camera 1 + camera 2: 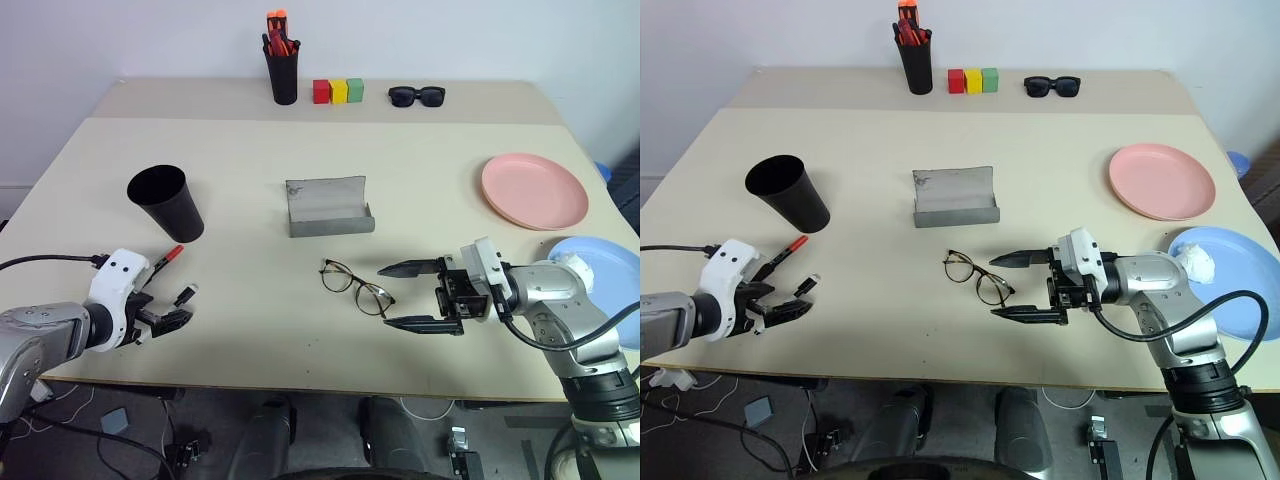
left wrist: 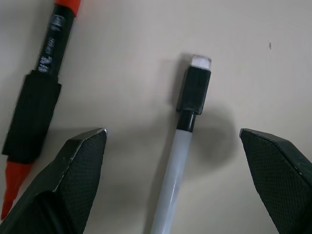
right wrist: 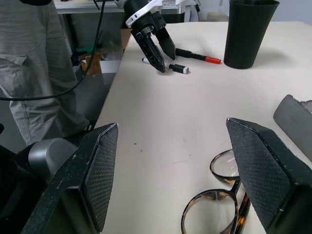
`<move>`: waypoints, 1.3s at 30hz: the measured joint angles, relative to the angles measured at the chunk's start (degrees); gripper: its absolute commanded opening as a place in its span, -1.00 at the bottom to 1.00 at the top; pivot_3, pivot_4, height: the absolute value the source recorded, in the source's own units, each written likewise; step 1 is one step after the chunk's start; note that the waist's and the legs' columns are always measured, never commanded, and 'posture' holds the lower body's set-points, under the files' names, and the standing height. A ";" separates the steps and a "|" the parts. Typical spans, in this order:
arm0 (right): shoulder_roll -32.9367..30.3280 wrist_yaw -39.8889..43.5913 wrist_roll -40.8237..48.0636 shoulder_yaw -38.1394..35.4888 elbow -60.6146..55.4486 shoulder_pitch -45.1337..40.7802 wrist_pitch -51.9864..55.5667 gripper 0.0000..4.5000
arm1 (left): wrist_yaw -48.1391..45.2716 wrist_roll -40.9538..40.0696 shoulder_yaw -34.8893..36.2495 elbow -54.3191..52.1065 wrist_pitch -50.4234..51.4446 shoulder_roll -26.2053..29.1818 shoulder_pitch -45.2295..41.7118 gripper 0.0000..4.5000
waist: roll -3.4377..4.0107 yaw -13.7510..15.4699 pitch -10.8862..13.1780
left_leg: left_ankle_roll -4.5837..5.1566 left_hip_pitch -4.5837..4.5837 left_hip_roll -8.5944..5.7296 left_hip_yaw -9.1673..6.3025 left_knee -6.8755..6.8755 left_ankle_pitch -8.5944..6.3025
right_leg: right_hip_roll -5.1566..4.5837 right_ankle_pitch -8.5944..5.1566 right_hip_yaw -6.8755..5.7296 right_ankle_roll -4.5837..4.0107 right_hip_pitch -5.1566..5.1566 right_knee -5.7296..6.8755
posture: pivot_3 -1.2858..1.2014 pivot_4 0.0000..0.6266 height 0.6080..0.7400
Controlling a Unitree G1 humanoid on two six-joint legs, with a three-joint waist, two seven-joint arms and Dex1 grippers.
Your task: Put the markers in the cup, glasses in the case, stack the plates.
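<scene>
One marker (image 2: 41,92) carries white print along its black barrel, too small to read; its red cap points toward the cup (image 1: 166,203). It lies on the worktop (image 1: 250,170) just beside a second pen (image 2: 187,122), which has a pale barrel and a black cap with a white end. The left pincer (image 1: 168,318) hangs over this second pen with its black fingers (image 2: 73,180) wide apart and the pen between them, not gripped.

The black cup stands upright near the markers; I cannot tell whether anything is in it. The grey case (image 1: 329,208) sits open at mid-worktop with its lid raised, and nothing shows inside. A black pen holder (image 1: 282,72) at the far edge holds orange-red pens; beside it stand red, yellow and green blocks (image 1: 337,91) and black sunglasses (image 1: 417,96).

The glasses (image 1: 357,286) lie in front of the case. The right pincer (image 1: 405,296) points at them from the right, jaws spread, holding nothing. The pink plate (image 1: 534,190) and blue plate (image 1: 600,262) lie apart, unstacked; a white lump (image 1: 1196,262) rests on the blue one.
</scene>
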 measured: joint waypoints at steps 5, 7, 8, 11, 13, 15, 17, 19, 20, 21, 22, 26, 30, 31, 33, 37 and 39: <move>0.00 -0.96 -0.01 0.01 -1.39 0.24 0.17 0.60 | -1.61 1.90 -2.09 0.00 -0.71 1.44 -0.47 1.00 | 0.00 0.12 0.00 | 0.00 0.01 0.00 0.02 0.01 0.00 | 0.00 0.00 0.02 0.00 0.01 0.00 | 0.03 -0.52 1.00; 0.02 -1.41 0.01 0.07 -1.73 0.27 0.41 0.60 | -1.94 2.00 -2.98 -0.01 0.40 2.04 -1.42 1.00 | 0.01 0.11 -0.01 | 0.00 0.01 0.00 0.02 0.02 0.00 | -0.01 0.00 0.03 0.00 0.02 0.01 | 0.03 -0.52 1.00; 0.03 -1.59 0.02 0.14 -2.06 0.25 0.48 0.60 | -1.98 2.06 -3.80 -0.03 1.10 2.66 -2.08 1.00 | 0.01 0.10 -0.01 | 0.00 0.02 0.00 0.02 0.01 0.00 | -0.01 0.00 0.03 0.00 0.02 0.01 | 0.03 -0.52 1.00; 0.07 -2.01 0.04 0.46 -2.19 0.22 0.64 0.62 | -1.89 2.63 -5.56 -0.09 3.93 3.75 -4.23 0.63 | 0.02 -0.02 -0.02 | 0.00 0.03 0.00 0.03 0.01 0.00 | 0.00 0.00 0.03 0.01 0.01 0.02 | 0.03 -0.52 1.00; 0.07 -2.14 0.05 0.50 -2.19 0.18 0.74 0.62 | -1.95 3.03 -6.66 -0.23 5.55 4.76 -5.19 0.22 | 0.05 -0.14 -0.03 | 0.00 0.04 0.00 0.06 0.00 0.00 | 0.00 0.00 0.06 0.01 0.01 0.02 | 0.03 -0.52 1.00; 0.07 -2.31 0.05 0.50 -2.20 0.19 0.80 0.62 | -1.96 3.07 -6.90 -0.24 7.05 4.75 -5.98 -0.19 | 0.08 -0.16 -0.05 | 0.00 0.05 0.00 0.07 -0.01 0.00 | 0.00 0.01 0.07 0.02 0.00 0.04 | 0.03 -0.52 1.00; 0.07 -2.55 0.07 0.50 -2.24 0.19 0.82 0.62 | -1.96 3.05 -7.29 -0.26 8.33 4.69 -6.77 -0.64 | 0.09 -0.12 -0.05 | 0.00 0.06 0.00 0.07 0.00 0.00 | 0.00 0.01 0.07 0.02 0.00 0.07 | 0.03 -0.52 1.00; 0.07 -2.65 0.09 0.50 -2.37 0.20 0.85 0.62 | -1.89 3.12 -7.41 -0.47 9.05 4.55 -7.26 -0.99 | 0.10 -0.10 -0.06 | 0.00 0.06 0.00 0.07 0.01 0.00 | 0.00 0.01 0.07 0.02 0.00 0.08 | 0.03 -0.52 1.00; 0.07 -2.69 0.10 0.50 -2.48 0.20 0.87 0.62 | -1.84 3.19 -7.42 -0.73 9.14 4.51 -7.23 -0.99 | 0.10 -0.10 -0.06 | 0.00 0.06 0.00 0.07 0.01 0.00 | 0.00 0.01 0.08 0.02 0.00 0.08 | 0.03 -0.52 1.00; 0.07 -2.75 0.11 0.51 -2.55 0.21 0.88 0.62 | -1.81 3.45 -7.47 -1.69 8.56 4.51 -6.73 -0.99 | 0.10 -0.09 -0.06 | 0.00 0.06 0.00 0.07 0.01 0.00 | 0.00 0.01 0.08 0.02 0.01 0.07 | 0.03 -0.52 1.00; 0.07 -2.82 0.11 0.51 -2.57 0.19 0.89 0.62 | -1.88 3.74 -7.70 -3.09 7.49 4.55 -5.84 -0.99 | 0.10 -0.05 -0.06 | 0.00 0.06 -0.01 0.09 0.01 0.00 | -0.02 0.01 0.09 0.02 0.01 0.06 | 0.03 -0.52 1.00; 0.09 -3.15 0.12 0.52 -2.58 0.18 0.90 0.62 | -2.93 2.99 -8.71 -11.12 4.76 2.29 -2.90 -0.99 | 0.07 0.30 -0.04 | -0.01 0.01 -0.03 0.11 0.03 0.01 | -0.06 0.01 0.11 0.02 0.01 0.03 | 0.03 -0.52 1.00; 1.73 -5.43 0.26 0.50 -2.41 -0.28 1.47 0.62 | -0.83 6.46 -9.75 -16.15 -4.23 -2.07 -2.07 -0.99 | 0.02 0.31 -0.04 | -0.05 0.02 -0.02 0.10 0.07 0.03 | -0.05 0.02 0.11 -0.01 0.01 0.04 | 0.03 -0.52 1.00; 2.82 -6.44 0.40 0.48 -2.23 -0.74 1.56 0.62 | -0.01 8.20 -10.37 -16.80 -6.85 -2.27 -1.99 -0.99 | 0.00 0.22 -0.04 | -0.06 0.02 -0.01 0.10 0.07 0.03 | -0.03 0.03 0.11 -0.02 0.01 0.04 | 0.03 -0.52 1.00; 4.90 -8.58 0.55 0.39 -1.58 -1.67 1.56 0.62 | 2.31 12.27 -10.76 -16.96 -12.82 -3.77 -2.22 -0.99 | 0.03 0.07 -0.04 | -0.06 0.03 -0.01 0.13 0.04 0.04 | -0.03 0.05 0.14 -0.05 -0.01 0.04 | 0.03 -0.52 1.00; 8.37 -11.33 0.48 0.35 1.08 -4.92 1.05 0.62 | 9.29 18.43 -10.27 -12.89 -20.46 -11.39 -5.51 -0.99 | 0.00 0.22 -0.03 | -0.08 0.02 -0.03 0.12 0.06 0.06 | -0.02 0.10 0.15 0.05 0.01 0.02 | 0.03 -0.52 1.00; 10.47 -12.05 -0.07 0.57 3.26 -6.54 0.11 0.62 | 12.92 21.37 -9.02 -9.49 -25.12 -15.51 -7.29 -0.99 | -0.04 0.20 -0.03 | -0.09 0.02 -0.03 0.10 0.06 0.07 | 0.00 0.15 0.14 0.13 0.01 0.01 | 0.03 -0.52 1.00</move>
